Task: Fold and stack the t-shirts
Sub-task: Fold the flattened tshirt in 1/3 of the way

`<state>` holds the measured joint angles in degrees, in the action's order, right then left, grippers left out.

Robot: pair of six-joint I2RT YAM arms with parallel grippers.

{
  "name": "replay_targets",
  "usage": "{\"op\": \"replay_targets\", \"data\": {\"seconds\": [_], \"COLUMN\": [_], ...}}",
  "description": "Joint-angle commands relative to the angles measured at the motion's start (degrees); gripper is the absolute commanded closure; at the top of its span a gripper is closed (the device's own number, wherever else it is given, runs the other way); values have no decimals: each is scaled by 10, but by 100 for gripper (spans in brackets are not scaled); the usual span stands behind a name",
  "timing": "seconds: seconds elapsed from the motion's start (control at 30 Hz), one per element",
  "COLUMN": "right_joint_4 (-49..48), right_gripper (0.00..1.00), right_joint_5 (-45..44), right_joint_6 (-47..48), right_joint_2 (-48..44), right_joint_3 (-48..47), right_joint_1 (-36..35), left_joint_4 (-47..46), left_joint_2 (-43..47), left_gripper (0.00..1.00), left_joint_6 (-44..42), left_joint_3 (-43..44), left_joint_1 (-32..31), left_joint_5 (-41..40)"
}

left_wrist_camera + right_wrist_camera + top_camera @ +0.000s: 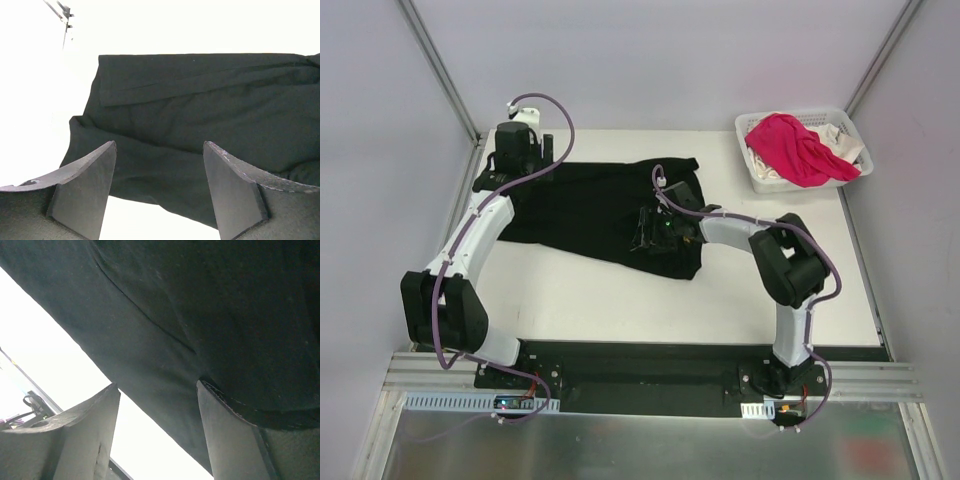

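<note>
The black t-shirt [590, 205] lies spread flat on the white table [620, 300], toward its far left. The left gripper [160, 145] hangs at the shirt's left edge with its fingers apart. The right gripper [157, 387] sits low over the shirt's right part, also parted, one finger [225, 440] against the cloth. The pink shirt [800, 150] and the white shirt [840, 135] are heaped in the basket [760, 182] at the far right corner.
</note>
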<state>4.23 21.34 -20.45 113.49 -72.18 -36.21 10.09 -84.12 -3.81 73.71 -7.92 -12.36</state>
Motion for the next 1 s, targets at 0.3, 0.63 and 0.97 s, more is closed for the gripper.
{"op": "replay_targets", "data": {"seconds": [0.3, 0.63, 0.97], "right_joint_4": [17, 67, 76], "right_gripper": [33, 33, 33], "right_joint_5": [-47, -108, -84], "right_joint_6": [-2, 12, 6], "right_joint_2": [-144, -261, -243], "right_joint_3": [157, 225, 204], "right_joint_1": [73, 124, 122], "left_joint_4": [-14, -15, 16], "left_joint_2": [9, 13, -2], "left_gripper": [30, 30, 30], "left_joint_6": [12, 19, 20], "left_joint_3": [10, 8, 26], "left_joint_1": [-3, -3, -3], "left_joint_5": [0, 8, 44]}}
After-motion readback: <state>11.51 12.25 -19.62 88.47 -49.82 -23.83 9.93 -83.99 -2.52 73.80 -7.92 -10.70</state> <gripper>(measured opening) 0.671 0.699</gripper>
